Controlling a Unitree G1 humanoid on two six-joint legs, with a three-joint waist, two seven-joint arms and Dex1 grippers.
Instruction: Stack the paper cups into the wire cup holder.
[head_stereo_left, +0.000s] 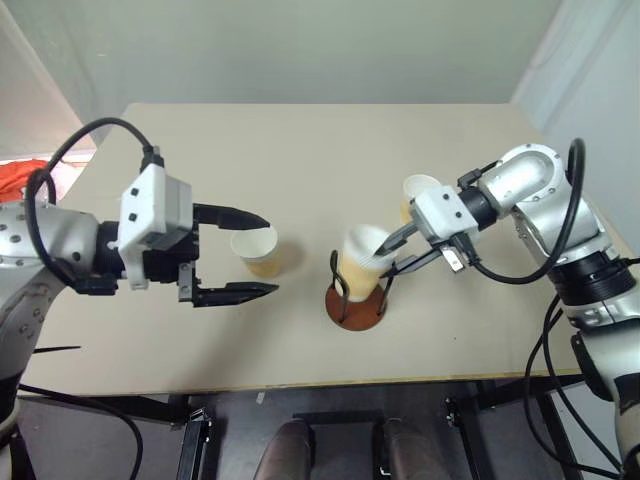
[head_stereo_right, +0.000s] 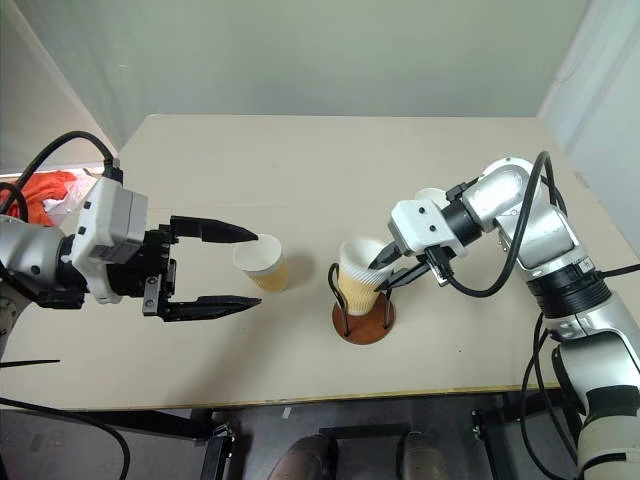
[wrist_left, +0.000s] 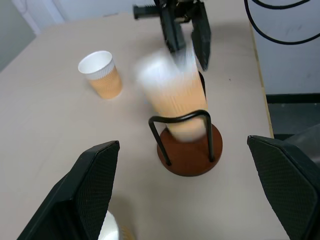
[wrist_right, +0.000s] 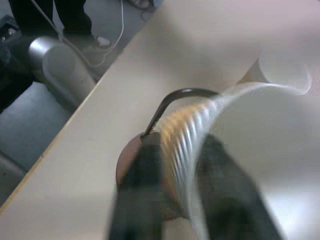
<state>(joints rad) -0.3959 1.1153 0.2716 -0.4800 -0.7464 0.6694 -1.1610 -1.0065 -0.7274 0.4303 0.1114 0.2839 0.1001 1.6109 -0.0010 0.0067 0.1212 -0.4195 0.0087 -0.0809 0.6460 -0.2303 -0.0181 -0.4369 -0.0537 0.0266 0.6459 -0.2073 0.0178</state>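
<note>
**While one cup is sitting in the holder, two are waiting on the worktop**

As the right pincer (head_stereo_left: 392, 251) is reaching in from the side, its two black fingers are straddling the rim of a paper cup (head_stereo_left: 361, 262), one finger inside the mouth and one outside against the ribbed wall. Whether they are pressing on that rim or already slack around it, I cannot tell. That cup is standing tilted inside the wire cup holder (head_stereo_left: 355, 303), between the two black wire loops and above the reddish-brown disc base.

A second cup (head_stereo_left: 257, 251) is standing upright on the beige worktop (head_stereo_left: 300, 150), to the left of the holder and well apart from it. The left pincer (head_stereo_left: 250, 254) is hanging just beyond that cup, on its far side from the holder, with its fingers spread wide apart, one to each side of the cup and neither touching it.

A third cup (head_stereo_left: 419, 192) is standing on the worktop behind the holder and to its right, partly hidden by the right wrist.

Something orange (head_stereo_left: 22, 178) is lying off the worktop's edge, far to the left of the holder.
</note>
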